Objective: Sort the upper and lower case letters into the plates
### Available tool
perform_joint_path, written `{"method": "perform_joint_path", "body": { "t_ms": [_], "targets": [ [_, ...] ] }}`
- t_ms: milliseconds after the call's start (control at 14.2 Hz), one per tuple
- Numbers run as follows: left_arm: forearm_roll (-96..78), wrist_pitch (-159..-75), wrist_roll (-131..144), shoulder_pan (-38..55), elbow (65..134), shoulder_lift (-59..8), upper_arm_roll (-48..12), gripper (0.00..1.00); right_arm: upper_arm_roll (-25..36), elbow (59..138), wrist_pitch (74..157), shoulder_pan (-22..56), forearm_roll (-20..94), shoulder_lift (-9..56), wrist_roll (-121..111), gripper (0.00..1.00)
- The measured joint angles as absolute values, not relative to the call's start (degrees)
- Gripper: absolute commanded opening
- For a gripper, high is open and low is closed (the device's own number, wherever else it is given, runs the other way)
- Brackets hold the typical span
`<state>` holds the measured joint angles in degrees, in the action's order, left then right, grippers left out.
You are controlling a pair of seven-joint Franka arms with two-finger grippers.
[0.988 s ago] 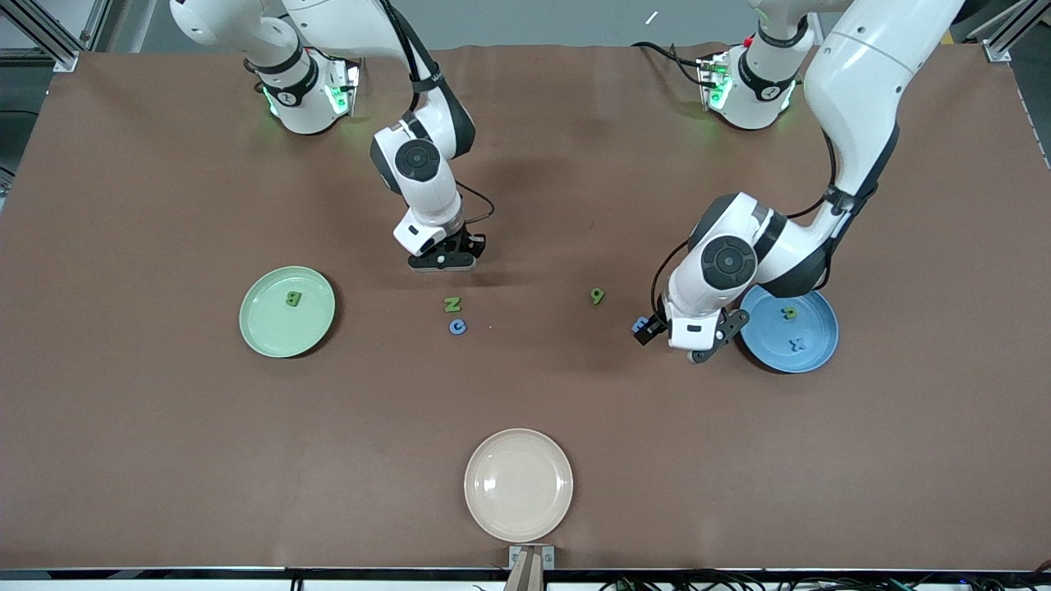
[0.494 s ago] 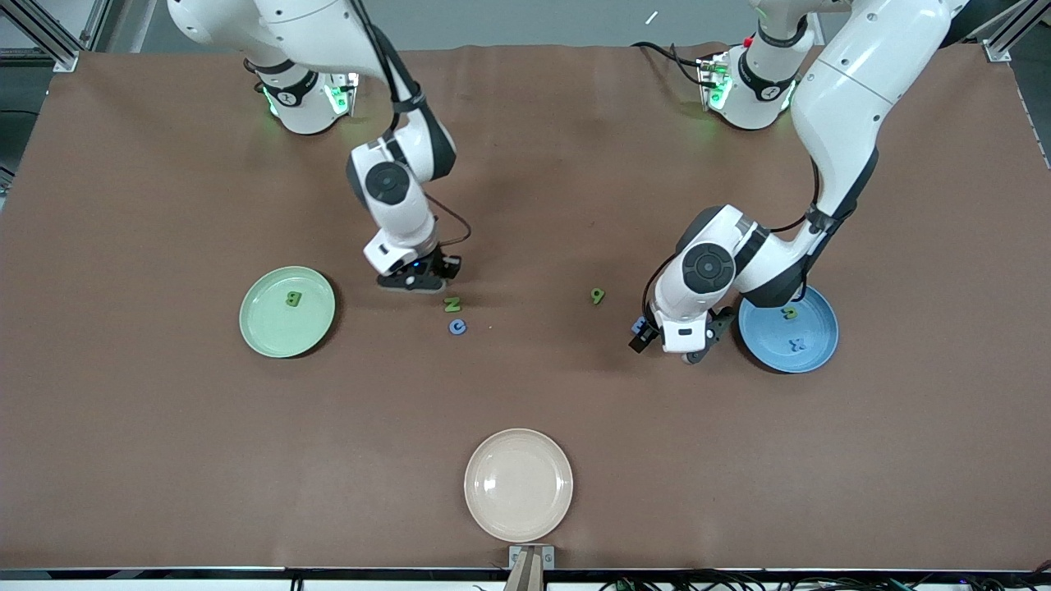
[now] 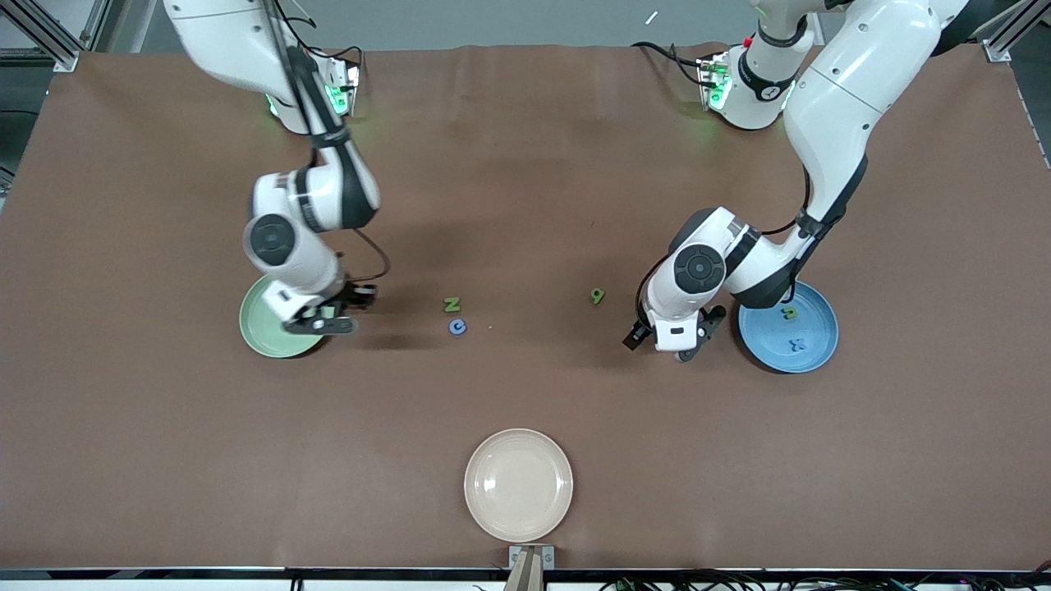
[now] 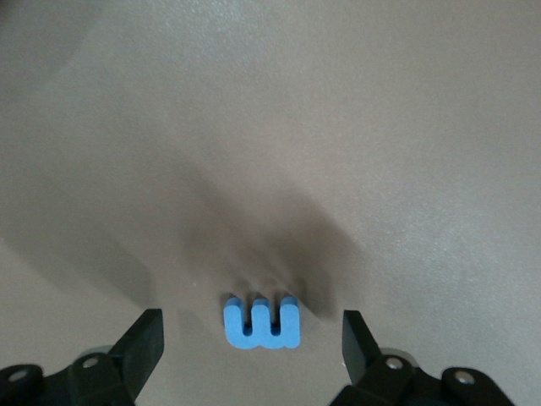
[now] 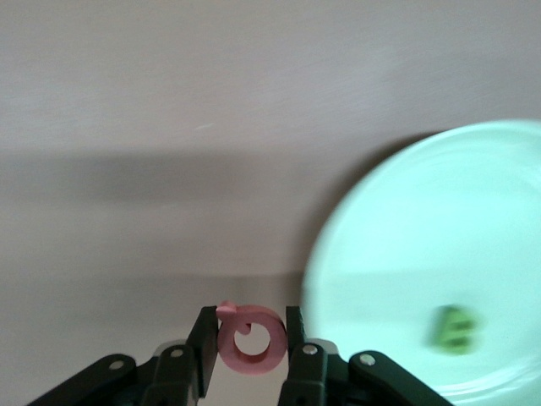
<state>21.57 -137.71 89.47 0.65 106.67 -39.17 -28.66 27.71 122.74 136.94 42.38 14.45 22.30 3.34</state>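
On the desk [image 3: 164, 427], a green "Z" [image 3: 452, 304] and blue "c" [image 3: 458, 327] lie between the mint green plate [image 3: 261, 338] and the blue plate [image 3: 813, 345]. Only the right wrist view shows the right end effector [image 5: 250, 347] pinching a pink-red letter [image 5: 248, 340] just beside the mint plate's rim, a green letter [image 5: 455, 329] inside. The left wrist view alone shows a blue "m" [image 4: 262, 322] lying between the left end effector's [image 4: 254, 351] spread fingers, near the blue plate.

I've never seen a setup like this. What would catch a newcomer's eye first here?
Probably the two white arms reaching over the brown table. The right tool pinches a red letter at the edge of the mint green plate, where a green letter already lies. The left tool stands open around a blue letter on the table, beside the blue plate.
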Motion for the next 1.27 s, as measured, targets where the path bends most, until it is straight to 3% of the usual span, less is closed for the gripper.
{"method": "perform_joint_path", "body": {
  "t_ms": [282,917,988,1058,1129,1270],
  "targets": [
    [21.6,-138.2,89.5,0.7,106.8,-39.7,-28.6,0.79,29.2,125.0,137.5,38.0,14.5,22.5,-3.2,0.02],
    [21.6,-139.4,89.5,0.7,106.6,-40.1,-28.6,0.22,28.5,127.0,140.2,37.8,14.5,24.5,-3.6,0.04],
    [21.6,-139.4,89.5,0.7,106.6,-40.1,-28.6,0.21,28.5,127.0,140.2,37.8,14.5,24.5,-3.6,0.18],
    [21.6,-139.4,89.5,0.7,106.6,-40.1,-28.6,0.21,28.5,127.0,140.2,37.8,14.5,24.6,-3.6,0.51],
    [21.6,-139.4,89.5,0.6,106.6,-40.0,-28.6,0.20,28.5,127.0,140.2,37.8,14.5,24.6,-3.6,1.00],
    [22.0,-137.7,88.6,0.0,106.3,-39.2,-28.6,0.20,28.5,126.9,140.1,37.8,14.5,24.6,-3.6,1.00]
  ]
}}
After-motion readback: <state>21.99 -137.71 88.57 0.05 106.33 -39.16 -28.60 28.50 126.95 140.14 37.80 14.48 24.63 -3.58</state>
